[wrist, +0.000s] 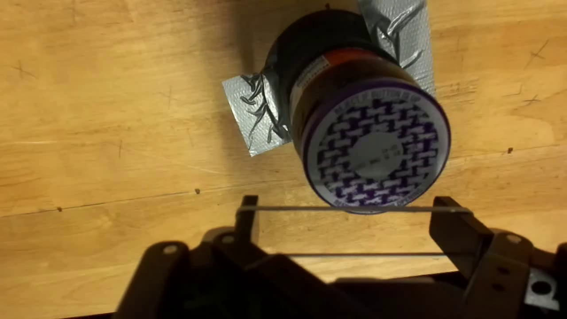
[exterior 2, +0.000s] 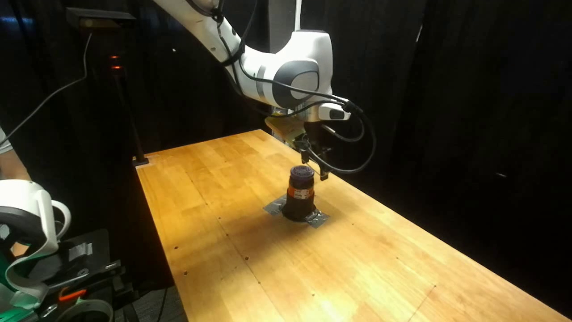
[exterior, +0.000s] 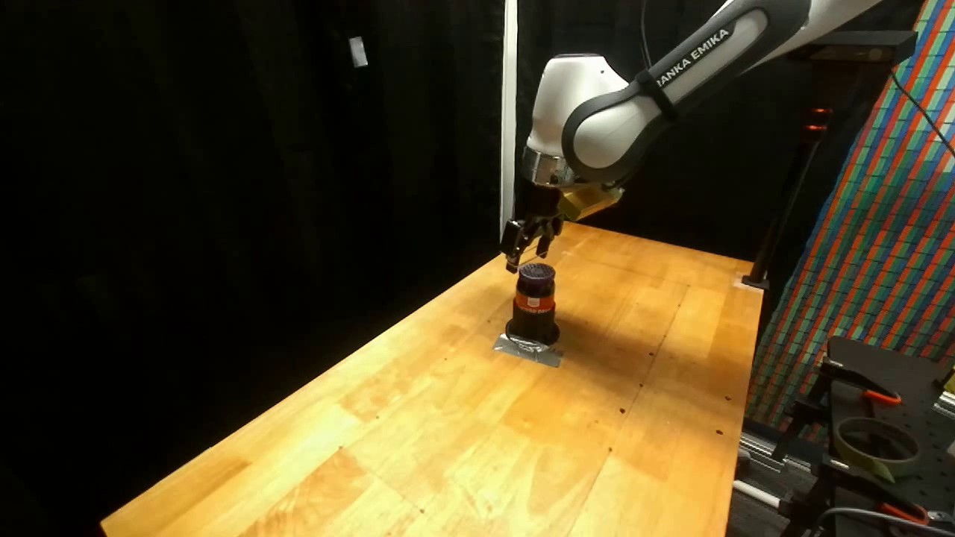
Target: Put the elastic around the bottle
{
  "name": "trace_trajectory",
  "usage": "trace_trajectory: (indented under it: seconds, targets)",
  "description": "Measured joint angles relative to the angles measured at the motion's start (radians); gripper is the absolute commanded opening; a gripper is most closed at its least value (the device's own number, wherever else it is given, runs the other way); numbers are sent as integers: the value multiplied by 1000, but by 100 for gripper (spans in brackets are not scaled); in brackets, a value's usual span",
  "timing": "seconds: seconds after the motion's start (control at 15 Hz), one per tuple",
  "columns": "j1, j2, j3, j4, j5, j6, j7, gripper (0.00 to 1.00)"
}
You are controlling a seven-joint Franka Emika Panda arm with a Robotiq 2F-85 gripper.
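Note:
The bottle [exterior: 536,300] is dark with an orange-red band and a purple patterned lid. It stands upright in a black holder in both exterior views [exterior 2: 301,191]. The wrist view shows its lid [wrist: 376,153] from above. My gripper [wrist: 347,212] is open, its fingers spread wide. The elastic [wrist: 297,208] is looped around both fingers and stretched in two strands between them. In the wrist view its front strand crosses the lid's lower edge and the back strand crosses bare wood. In both exterior views the gripper [exterior: 528,261] hovers just above and beside the lid [exterior 2: 314,170].
The black holder [exterior 2: 297,209] is fixed to the wooden table [exterior: 448,418] with silver tape [wrist: 261,117]. A dark post [exterior: 772,224] stands at a table corner. A cable loop [exterior 2: 373,147] hangs beside the gripper. A side cart with a tape roll [exterior: 877,447] stands off the table.

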Motion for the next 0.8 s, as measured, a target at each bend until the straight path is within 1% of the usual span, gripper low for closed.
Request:
trace_trajectory:
  seconds: [0.2, 0.47, 0.67, 0.8]
  targets:
    - [8, 29, -18, 15, 0, 12, 14, 100]
    - [9, 51, -18, 29, 18, -7, 17, 100]
    - [8, 52, -14, 47, 55, -78, 17, 100]
    - [8, 53, -11, 65, 89, -174, 17, 100]
